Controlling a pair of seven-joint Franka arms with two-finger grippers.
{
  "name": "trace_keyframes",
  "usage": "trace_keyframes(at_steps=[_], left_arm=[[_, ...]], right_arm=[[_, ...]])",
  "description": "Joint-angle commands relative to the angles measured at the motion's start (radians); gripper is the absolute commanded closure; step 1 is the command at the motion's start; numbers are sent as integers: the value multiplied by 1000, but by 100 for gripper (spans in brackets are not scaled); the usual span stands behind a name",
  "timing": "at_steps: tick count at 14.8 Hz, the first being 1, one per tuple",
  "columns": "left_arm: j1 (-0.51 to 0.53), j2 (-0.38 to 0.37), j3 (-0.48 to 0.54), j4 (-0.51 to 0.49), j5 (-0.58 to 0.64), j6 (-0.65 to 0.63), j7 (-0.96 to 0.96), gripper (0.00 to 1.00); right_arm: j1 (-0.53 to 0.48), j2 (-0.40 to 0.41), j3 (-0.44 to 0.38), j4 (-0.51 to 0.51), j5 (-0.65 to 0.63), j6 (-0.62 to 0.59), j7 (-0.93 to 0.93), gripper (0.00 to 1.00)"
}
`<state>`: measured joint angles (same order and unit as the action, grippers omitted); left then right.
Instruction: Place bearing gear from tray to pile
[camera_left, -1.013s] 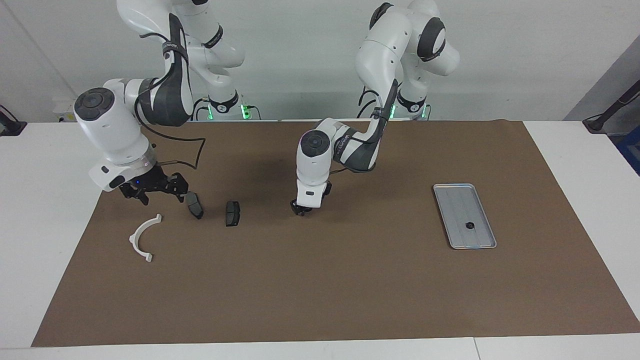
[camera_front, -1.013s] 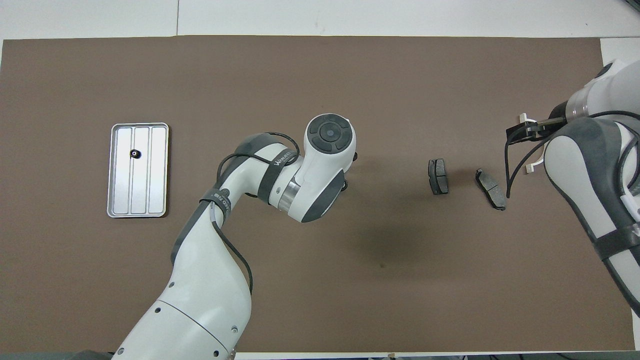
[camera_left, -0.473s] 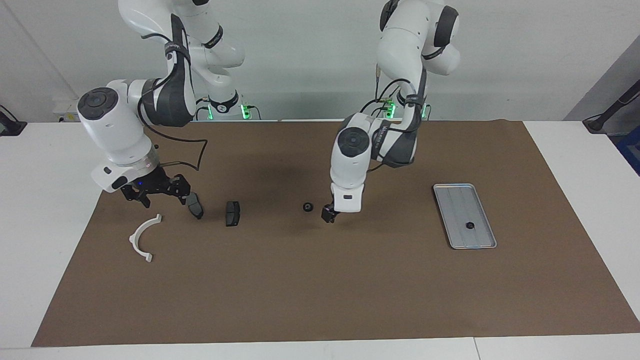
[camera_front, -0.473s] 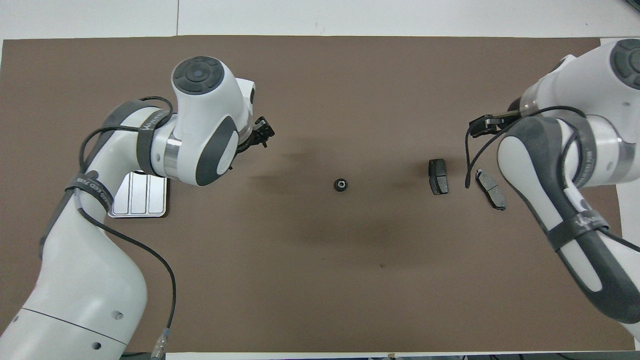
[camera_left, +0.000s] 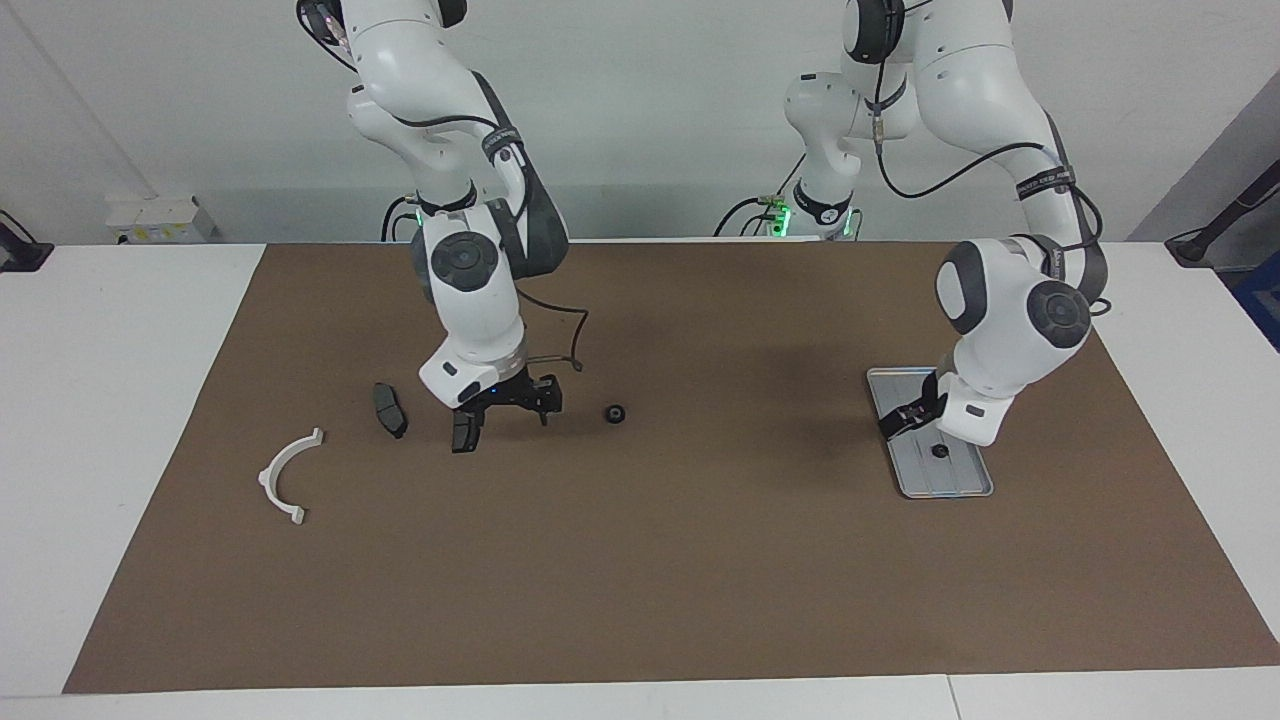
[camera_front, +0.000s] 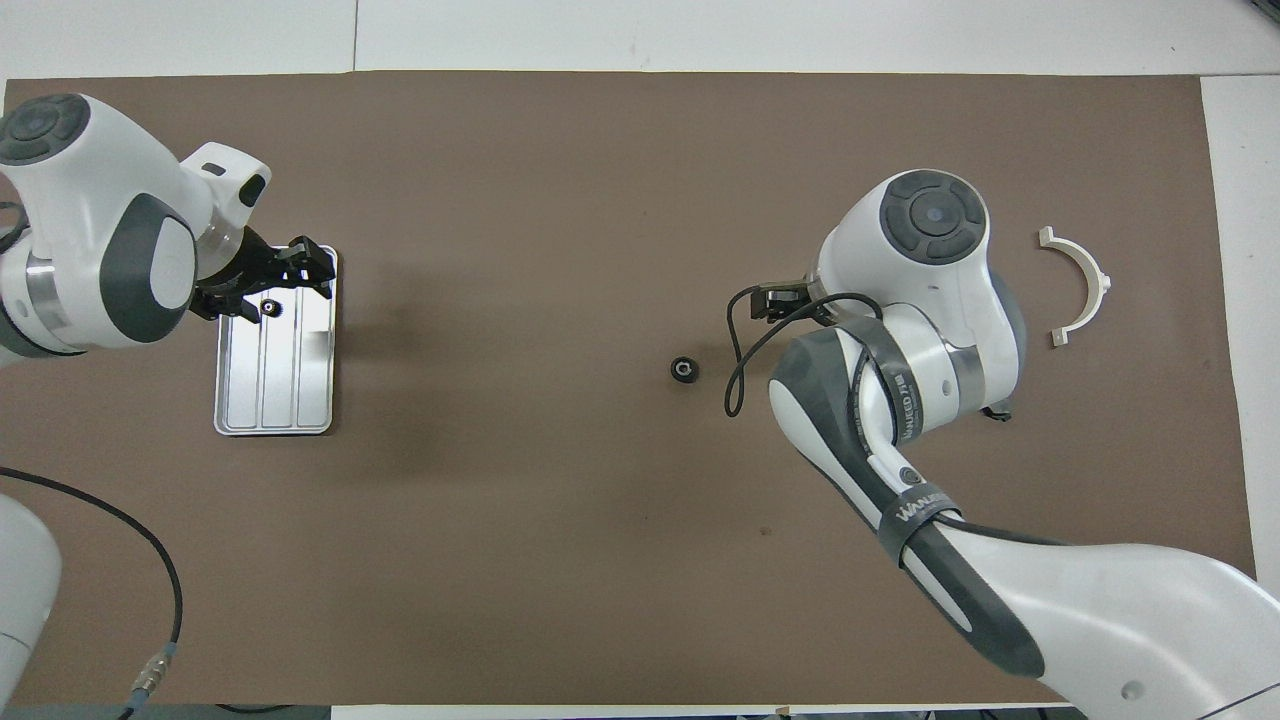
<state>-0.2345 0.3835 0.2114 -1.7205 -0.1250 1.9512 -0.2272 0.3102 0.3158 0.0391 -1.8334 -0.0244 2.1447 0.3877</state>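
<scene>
The silver tray (camera_left: 950, 490) (camera_front: 275, 400) lies toward the left arm's end of the table. A small black bearing gear (camera_left: 940, 451) (camera_front: 270, 307) rests in it. My left gripper (camera_left: 905, 422) (camera_front: 272, 285) hangs low over the tray, open, with the gear just beside its fingers. A second bearing gear (camera_left: 615, 413) (camera_front: 683, 370) lies on the mat mid-table. The pile is two dark brake pads (camera_left: 388, 410) (camera_left: 463, 432) and a white half-ring (camera_left: 290, 475) (camera_front: 1080, 290). My right gripper (camera_left: 510, 408) (camera_front: 775, 300) is open over the mat between one pad and the loose gear.
A brown mat (camera_left: 700, 580) covers most of the white table (camera_left: 120, 400). In the overhead view the right arm's body hides the brake pads.
My left arm swung from mid-table, where it left a gear on the mat, across to the tray. My right arm moved from beside the half-ring to the pad nearest the loose gear.
</scene>
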Motion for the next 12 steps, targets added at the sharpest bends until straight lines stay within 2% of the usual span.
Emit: trace_keyframes(at_steps=[1,3,7,8,9,12], left_arm=[[21,-41,0,-99,13,122,74,15],[33,-43,5,-116,31,170,113,21],[57,-40,5,-148,31,238,170,22],[57,-40,5,-160,31,258,177,24],[63,-40,5,-171,31,267,178,31],[72,-43,3,-215,31,317,181,31]], right_arm=[[41,-20,-2,-33,-5,23,60,0],[78,-21,-2,-33,1,23,80,0],[164,8,-2,-17,6,50,117,0],[179,17,-2,-15,5,60,115,0],[194,26,-2,-10,4,73,112,0],[219,61,-1,-3,4,113,105,0]])
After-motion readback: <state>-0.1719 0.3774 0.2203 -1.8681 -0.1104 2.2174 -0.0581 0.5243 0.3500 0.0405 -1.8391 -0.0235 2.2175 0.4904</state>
